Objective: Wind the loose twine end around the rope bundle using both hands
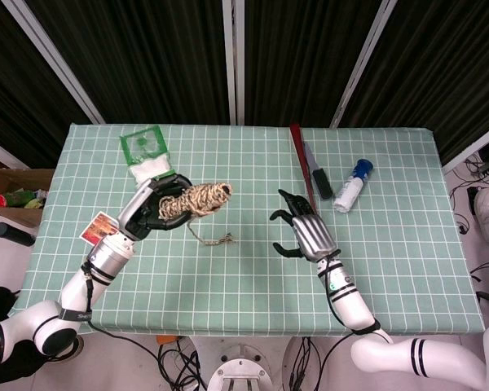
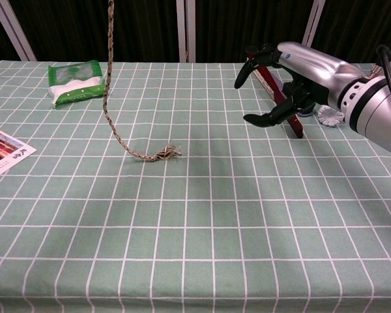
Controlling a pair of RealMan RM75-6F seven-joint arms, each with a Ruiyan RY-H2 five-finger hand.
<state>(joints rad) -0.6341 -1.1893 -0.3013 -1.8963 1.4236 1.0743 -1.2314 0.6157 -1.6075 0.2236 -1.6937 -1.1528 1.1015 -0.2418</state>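
a table point(image 1: 391, 269) covered in a green cloth with a white grid fills the middle of the head view. behind it, across the top of the frame, hang dark pleated curtains point(image 1: 155, 49) crossed by pale metal bars point(image 1: 233, 57). a grey floor point(image 1: 473, 220) shows at the right edge, with cables point(image 1: 482, 169) lying on it. at the left edge sits an open cardboard box point(image 1: 4, 189).
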